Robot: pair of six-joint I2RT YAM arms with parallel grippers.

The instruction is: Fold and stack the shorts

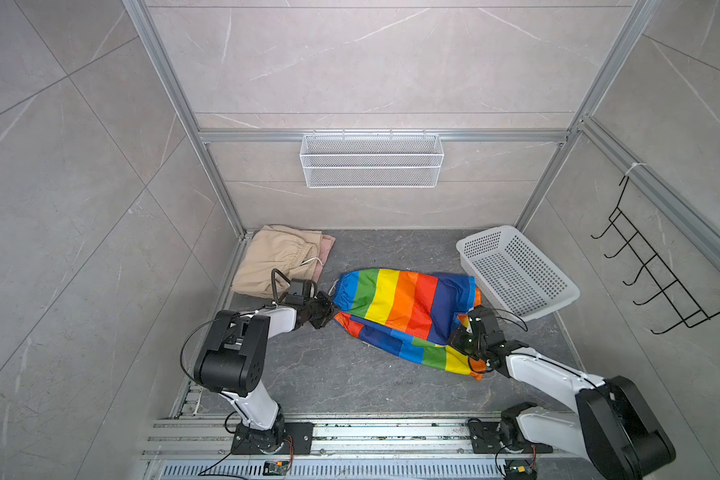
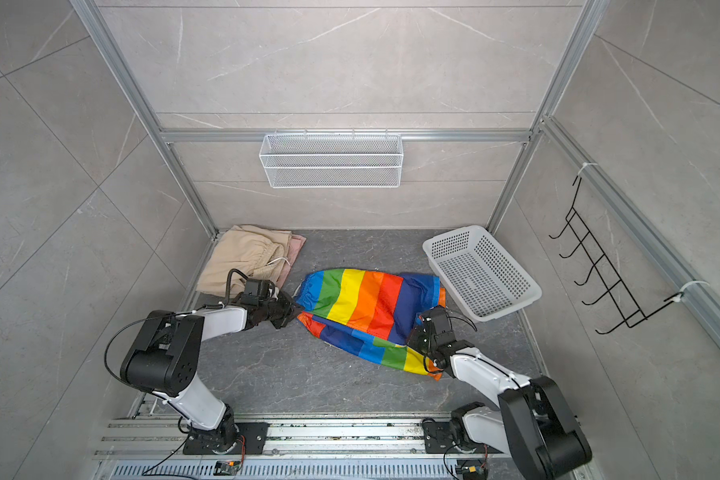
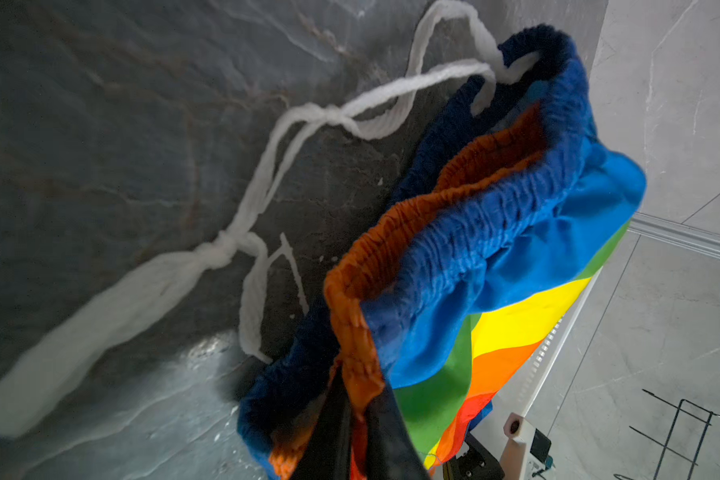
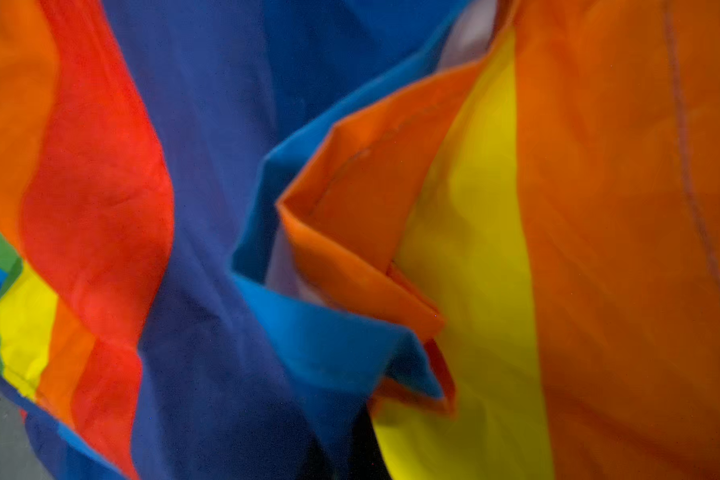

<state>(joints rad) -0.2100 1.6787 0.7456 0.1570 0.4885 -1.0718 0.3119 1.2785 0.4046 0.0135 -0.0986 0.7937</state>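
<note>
At the centre of the table [image 1: 329, 374], the left hand [image 1: 333, 310] grips the rainbow shorts [image 1: 395, 303] by the waistband, the right hand [image 1: 454, 341] clamped on a leg end, apparently stretching them flat for folding; beige shorts [image 1: 267, 257] lie far-left.

Quick count: three pairs of shorts, so one rainbow pair [image 1: 395, 299], one beige pair [image 1: 267, 257] and one pink pair [image 1: 328, 245]. Two robot arms, a left arm [image 1: 233, 353] and a right arm [image 1: 558, 374]. Two baskets: one white plastic basket [image 1: 516, 274], one wire basket [image 1: 371, 162]. One black hook rack [image 1: 659, 266].
</note>
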